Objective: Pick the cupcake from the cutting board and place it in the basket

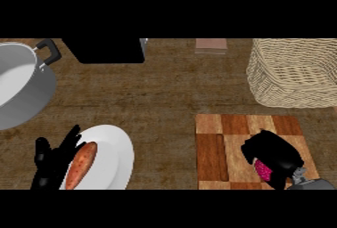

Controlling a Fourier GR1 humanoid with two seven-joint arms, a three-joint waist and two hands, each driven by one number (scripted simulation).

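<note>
Right hand (273, 156): at about 4 o'clock in the head view, over the cutting board, fingers curled round the cupcake.
Cupcake (264, 170): inside the right hand's curl above the board's right half; only a patch of pink shows, the rest is hidden.
Cutting board (223, 133): checkered wood at 4 o'clock, with a darker strip running along its left part.
Basket (294, 73): pale wicker at 2 o'clock, apart from the board's far edge.
Left hand (52, 160): at 8 o'clock, fingers up and spread, resting by the plate's left rim.
Plate (115, 151): white, at 7 o'clock, carrying an orange-red sweet potato.
Pot (20, 84): grey metal with a black handle, at 10 o'clock.
Black box (108, 50): at 11 o'clock along the far edge.
</note>
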